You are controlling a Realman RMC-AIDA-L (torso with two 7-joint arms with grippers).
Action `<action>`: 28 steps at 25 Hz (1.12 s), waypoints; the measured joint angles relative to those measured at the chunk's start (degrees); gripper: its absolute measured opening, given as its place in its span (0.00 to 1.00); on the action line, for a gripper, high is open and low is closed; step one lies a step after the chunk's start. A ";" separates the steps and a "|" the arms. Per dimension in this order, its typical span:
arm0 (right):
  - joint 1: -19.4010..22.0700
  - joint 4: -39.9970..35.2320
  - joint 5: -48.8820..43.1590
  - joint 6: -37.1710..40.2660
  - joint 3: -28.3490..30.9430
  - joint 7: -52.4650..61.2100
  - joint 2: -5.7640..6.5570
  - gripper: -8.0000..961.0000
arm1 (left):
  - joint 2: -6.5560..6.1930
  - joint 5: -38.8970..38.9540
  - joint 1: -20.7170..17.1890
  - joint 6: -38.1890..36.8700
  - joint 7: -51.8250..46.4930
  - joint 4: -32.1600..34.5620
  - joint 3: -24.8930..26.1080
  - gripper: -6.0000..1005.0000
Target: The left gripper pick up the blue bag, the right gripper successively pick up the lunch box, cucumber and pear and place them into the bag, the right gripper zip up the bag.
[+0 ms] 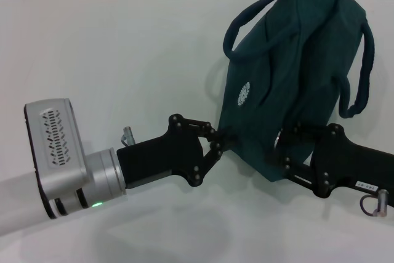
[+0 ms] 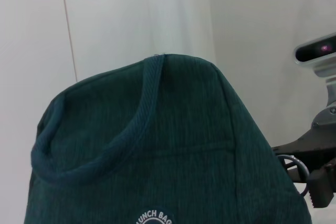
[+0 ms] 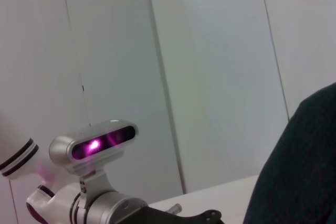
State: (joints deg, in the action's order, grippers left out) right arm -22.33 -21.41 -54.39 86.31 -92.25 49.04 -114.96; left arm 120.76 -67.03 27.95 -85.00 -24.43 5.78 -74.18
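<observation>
Head view: both tools [image 1: 225,137] on bag [image 1: 289,60]

My left arm ends in a matte black gripper [image 1: 217,146] built from flat linkage plates joined by round silver pivot pins. Behind it sits a silver cylindrical wrist collar with a green indicator light on its underside. A rounded silver camera housing [image 1: 55,146] is mounted on this collar; its face carries a perforated white grille. A small metal stud projects near the black body. In the right wrist view, the same housing shows a dark lens strip glowing magenta. My right gripper [image 1: 289,152] uses matching black linkage plates, carries a small white label, probably printed text, and a metal ring fitting.
</observation>
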 joint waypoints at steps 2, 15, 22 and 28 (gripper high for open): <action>0.13 -0.02 -0.02 0.19 0.02 -0.15 0.00 0.39 | 0.00 0.00 -0.01 0.02 0.00 -0.02 0.00 0.06; 0.82 0.17 -0.05 4.81 0.40 -4.22 0.23 0.39 | 0.00 0.18 -0.36 0.42 0.00 -0.07 0.01 0.06; 2.03 0.09 -0.11 7.29 1.99 -5.79 0.38 0.37 | 0.00 0.18 -0.30 0.46 0.00 -0.07 0.01 0.06; 2.65 0.32 -0.08 7.38 3.25 -5.80 0.31 0.28 | 0.00 0.18 -0.14 0.46 0.00 -0.07 0.01 0.06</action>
State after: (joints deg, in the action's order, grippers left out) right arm -19.69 -21.10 -54.47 93.70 -89.00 43.24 -114.65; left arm 120.76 -66.85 27.81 -84.54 -24.43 5.71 -74.17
